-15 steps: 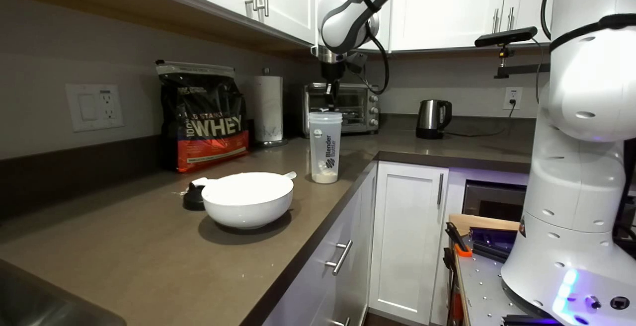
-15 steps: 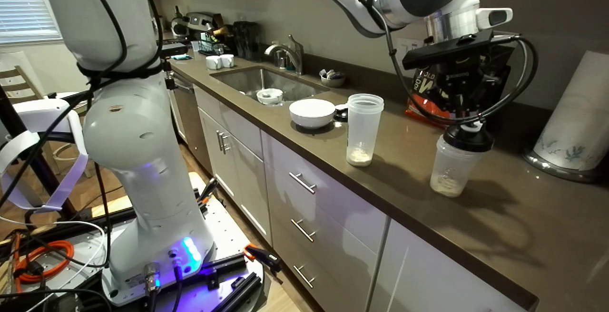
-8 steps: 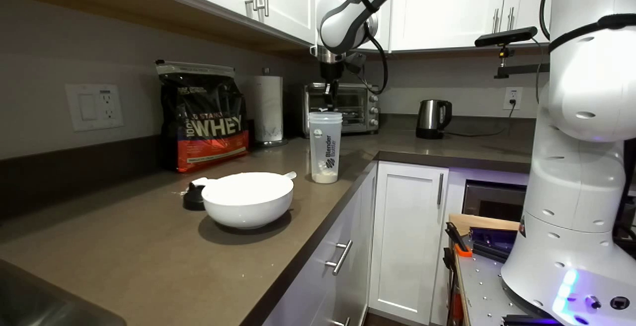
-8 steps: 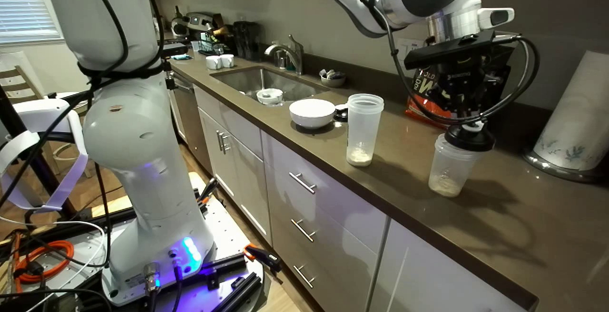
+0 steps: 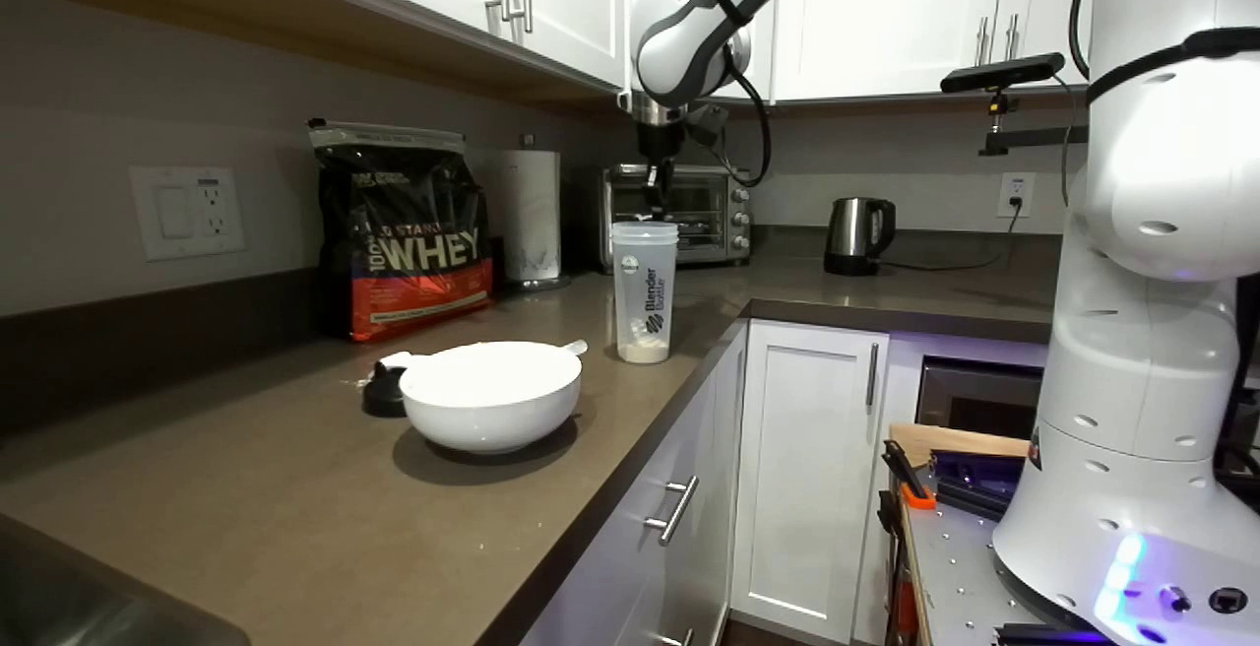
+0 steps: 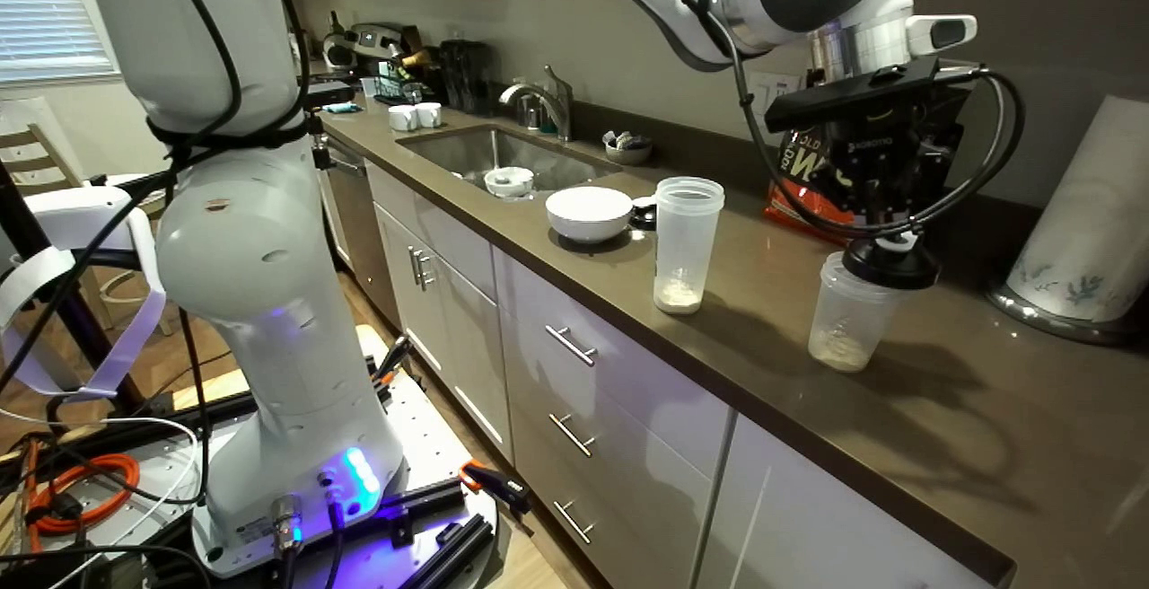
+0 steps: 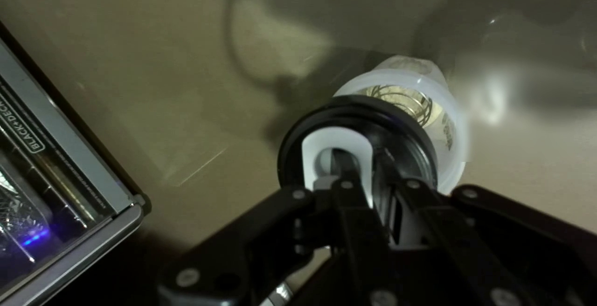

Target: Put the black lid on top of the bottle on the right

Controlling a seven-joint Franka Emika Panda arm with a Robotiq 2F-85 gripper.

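The jaws, nearly together, pinch the black lid.

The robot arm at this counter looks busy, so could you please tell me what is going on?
Its claw is gripping a black lid by the white loop, apparently to close the shaker bottle on the right in an exterior view. The lid is held off-centre over that bottle, not yet seated: the wrist view shows the bottle only partly covered. Whether the two touch, I cannot tell. A second shaker bottle stands lidless near the white bowl.
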